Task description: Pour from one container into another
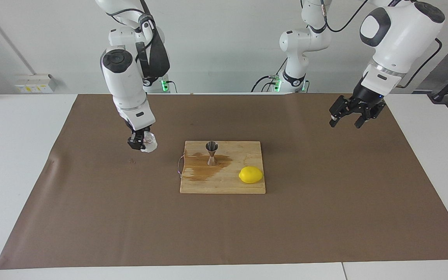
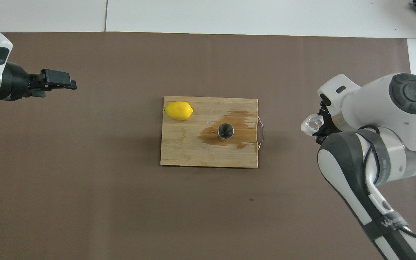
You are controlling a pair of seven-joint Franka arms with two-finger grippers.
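The right gripper point(image 1: 143, 145) is clamped on the small crinkled translucent-white cup point(image 1: 149, 146), holding it in the air over the brown mat point(image 1: 325, 217) toward the right arm's end of the wooden cutting board point(image 1: 243, 186). On that board's wet brown stain stands the shiny steel hourglass jigger point(image 1: 211, 152), upright, with a yellow lemon point(image 1: 251, 174) farther from the robots. The left gripper point(image 1: 351, 116) hangs over the mat with its jaws spread and nothing in them.

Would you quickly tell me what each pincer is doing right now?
Left pincer: open, empty, over the mat.
Right pincer: shut on the cup.
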